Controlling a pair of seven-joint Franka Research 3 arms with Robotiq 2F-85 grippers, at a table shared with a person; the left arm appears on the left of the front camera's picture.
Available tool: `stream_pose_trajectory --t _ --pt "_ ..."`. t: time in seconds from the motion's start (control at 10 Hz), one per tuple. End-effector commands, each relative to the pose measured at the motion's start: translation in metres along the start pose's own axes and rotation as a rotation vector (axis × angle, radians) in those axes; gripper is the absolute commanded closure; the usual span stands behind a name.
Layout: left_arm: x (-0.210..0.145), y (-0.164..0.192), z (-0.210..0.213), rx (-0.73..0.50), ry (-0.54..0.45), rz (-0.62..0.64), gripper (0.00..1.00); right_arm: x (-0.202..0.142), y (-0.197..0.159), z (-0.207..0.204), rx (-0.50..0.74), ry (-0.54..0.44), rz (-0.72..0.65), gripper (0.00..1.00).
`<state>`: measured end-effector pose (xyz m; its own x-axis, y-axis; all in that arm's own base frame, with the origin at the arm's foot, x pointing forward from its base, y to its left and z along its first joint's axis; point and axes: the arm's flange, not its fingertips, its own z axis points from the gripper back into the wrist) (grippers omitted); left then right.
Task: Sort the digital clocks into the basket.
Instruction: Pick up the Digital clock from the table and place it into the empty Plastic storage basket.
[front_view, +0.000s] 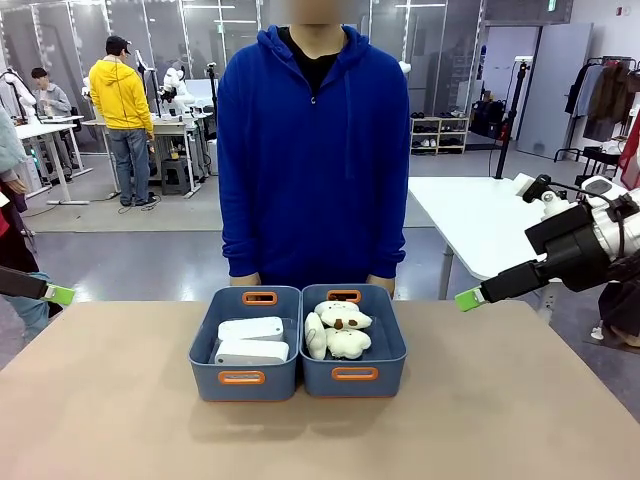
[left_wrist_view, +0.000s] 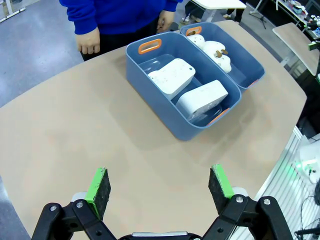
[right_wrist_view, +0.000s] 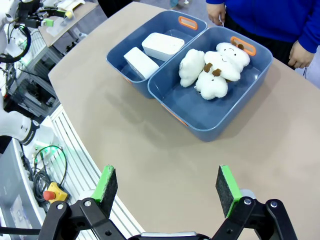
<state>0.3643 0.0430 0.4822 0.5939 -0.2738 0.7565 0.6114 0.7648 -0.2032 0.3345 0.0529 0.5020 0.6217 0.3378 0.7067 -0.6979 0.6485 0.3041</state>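
**Digital clocks both lie in the left basket; both tools hang open and empty**

The 2 digital clocks sit side by side in the basket (front_view: 245, 345) on the robot's left: one clock (front_view: 251, 328) toward the person, the other clock (front_view: 252, 352) nearer the robot, tilted against the near wall. From the left wrist they read as the far clock (left_wrist_view: 171, 77) and the near clock (left_wrist_view: 202, 98). The adjoining tub (front_view: 354, 343) touches the basket along its long side and holds the cream plush toys (front_view: 337, 330), 4 by the look of it, so each kind has its own tub. Judged from this, the sorting looks complete, with no clock lying on the table (front_view: 120, 400).

The left tool (left_wrist_view: 160, 187) has its green pads spread wide with nothing between them, hovering above bare table well apart from the basket. The right tool (right_wrist_view: 167, 187) is likewise spread and empty, to the right of the tubs in the front view (front_view: 470, 298). Both sit clear of the tubs, probably so the person's hands (left_wrist_view: 90, 41), resting at the far edge, have free room.

No brand, label or readable writing shows on the clocks or tubs; the far clock carries small dark dots, too small to read.
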Motion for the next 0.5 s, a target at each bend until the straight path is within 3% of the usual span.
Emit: stream_pose_trajectory --t 0.0,0.4 --pt "-0.0024 -0.0018 0.0012 -0.004 0.015 0.008 0.0 -0.0004 0.0001 -0.0011 -0.009 0.001 0.002 0.0" --pt "-0.0024 -0.0018 0.0012 -0.004 0.015 0.008 0.0 -0.0004 0.0001 -0.0011 -0.009 0.001 0.002 0.0"
